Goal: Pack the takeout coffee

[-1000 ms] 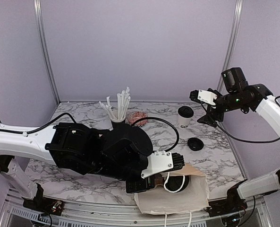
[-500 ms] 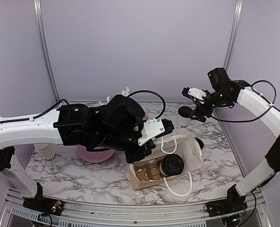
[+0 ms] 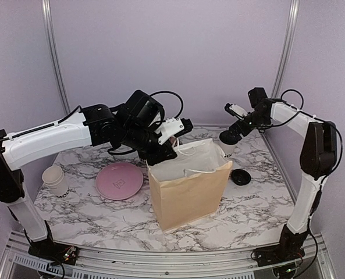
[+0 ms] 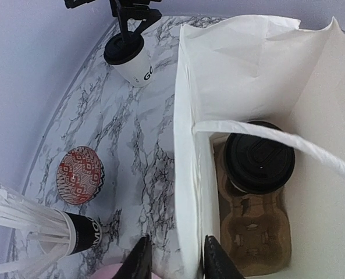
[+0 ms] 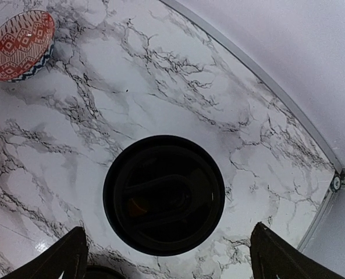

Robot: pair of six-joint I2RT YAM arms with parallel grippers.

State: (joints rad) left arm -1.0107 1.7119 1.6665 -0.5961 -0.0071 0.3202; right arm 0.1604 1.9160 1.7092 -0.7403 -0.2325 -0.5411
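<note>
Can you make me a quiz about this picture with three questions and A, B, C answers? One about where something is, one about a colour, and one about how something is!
1. How is the bag?
A. lying flat
B. folded shut
C. standing open

2. What colour is the plate?
A. pink
B. green
C. yellow

3. Where does the right gripper hang?
A. over the plate
B. over the lidded cup
C. inside the bag

Answers:
1 C, it stands upright with its mouth open.
2 A, it looks pink in the top view.
3 B, that cup sits right under it in the right wrist view.
</note>
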